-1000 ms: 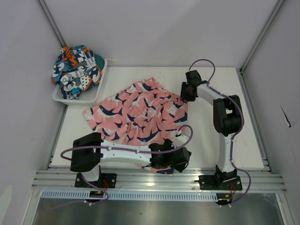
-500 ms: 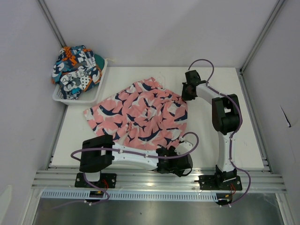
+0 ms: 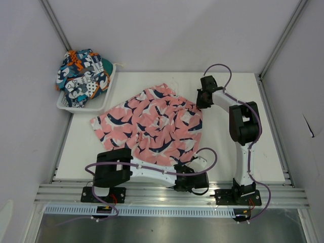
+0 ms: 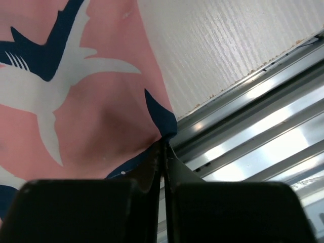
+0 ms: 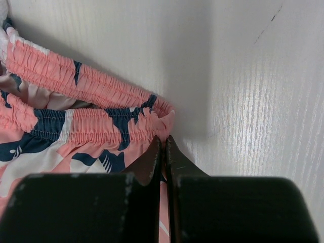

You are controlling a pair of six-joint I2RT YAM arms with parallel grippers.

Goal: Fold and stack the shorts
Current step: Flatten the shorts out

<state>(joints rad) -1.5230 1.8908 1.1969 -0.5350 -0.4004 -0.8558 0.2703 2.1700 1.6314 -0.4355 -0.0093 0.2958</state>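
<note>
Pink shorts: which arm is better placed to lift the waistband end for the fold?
Right, probably. The right fingers are shut on the waistband corner of the pink shorts; the left fingers pinch a hem corner at the near edge of the table.

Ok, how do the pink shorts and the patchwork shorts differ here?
The pink shorts lie spread out on the table; the patchwork shorts sit bunched in the white basket. Both claws grip the pink shorts, the left claw at a hem corner, the right claw at the waistband; nothing touches the patchwork shorts. Both are printed and unfolded.
</note>
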